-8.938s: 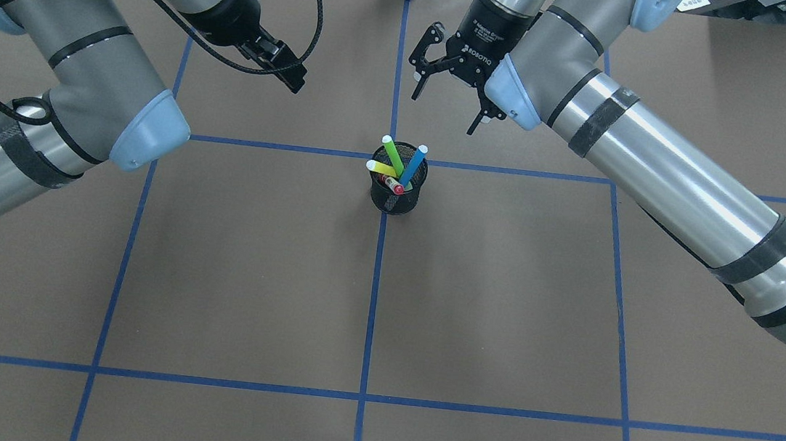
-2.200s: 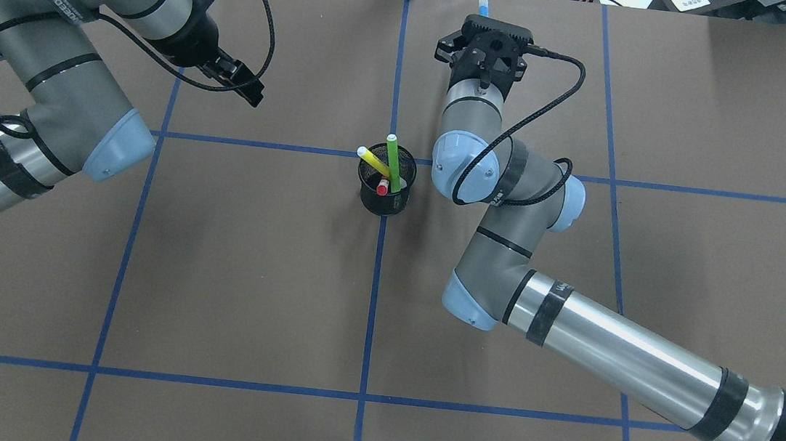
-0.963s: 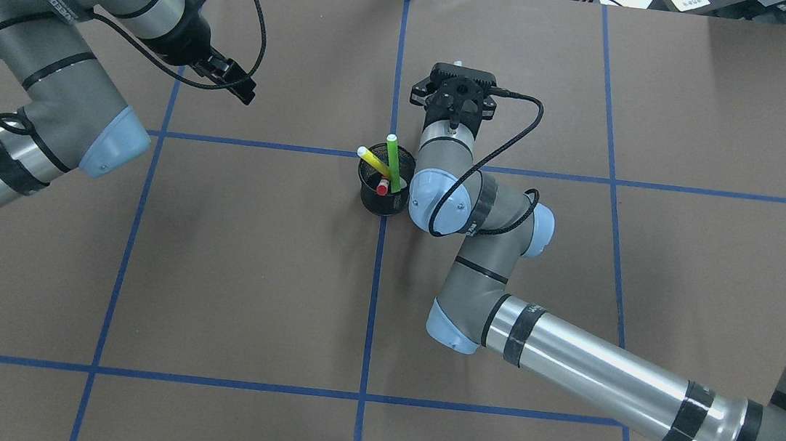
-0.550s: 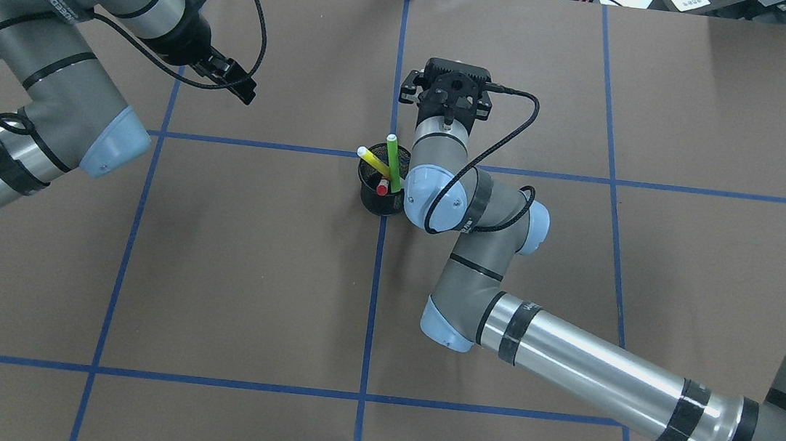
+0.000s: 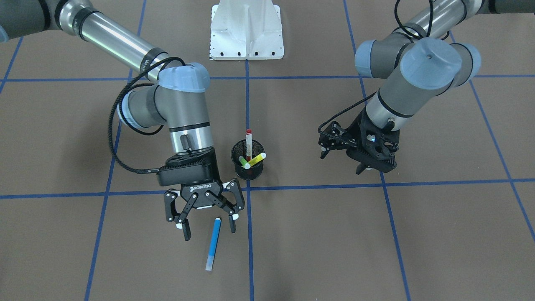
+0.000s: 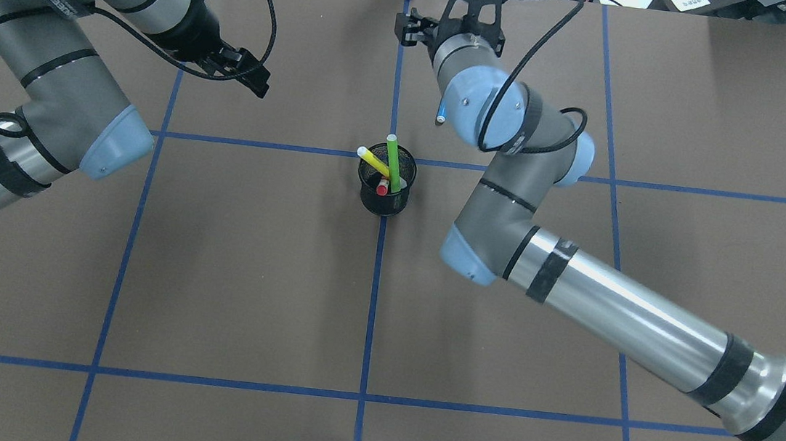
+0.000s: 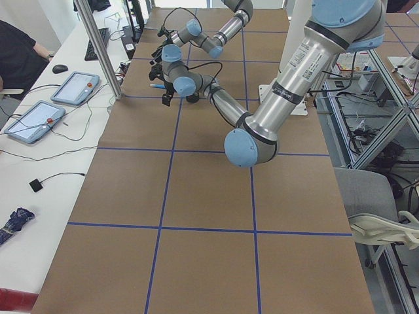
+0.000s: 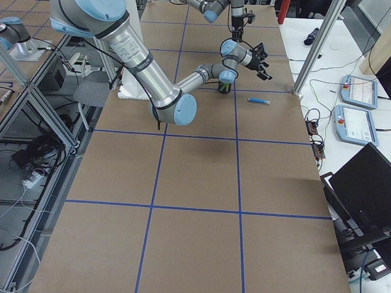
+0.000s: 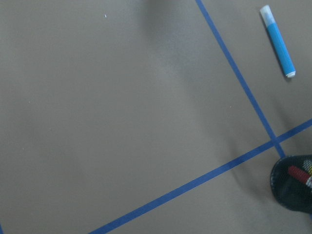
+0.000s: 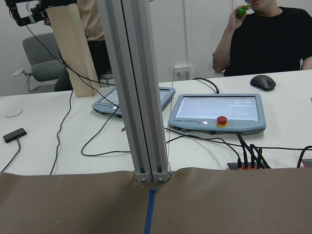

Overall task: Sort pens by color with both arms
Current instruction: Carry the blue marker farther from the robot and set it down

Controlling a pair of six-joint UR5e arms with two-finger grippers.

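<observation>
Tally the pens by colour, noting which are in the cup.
Blue pen: 1, lying outside the mesh cup
Green pen: 1, in the cup
Yellow pen: 1, in the cup
White pen with red ends: 1, in the cup
Total: 4

**Right end effector [image 5: 209,232] spread wide, left end effector [image 6: 257,83] open too**

From where I stand, the right arm [image 6: 616,317] runs long across the surface [image 6: 249,271], folds at the elbow and turns its wrist toward the far edge. Its end effector hangs clear of the surface, tilted outward, fingers [image 5: 187,230] splayed. The left arm [image 6: 57,79] is bent on its own side with the wrist angled down and inward. Its end effector hovers with fingers spread apart. The two end effectors are well apart.
</observation>
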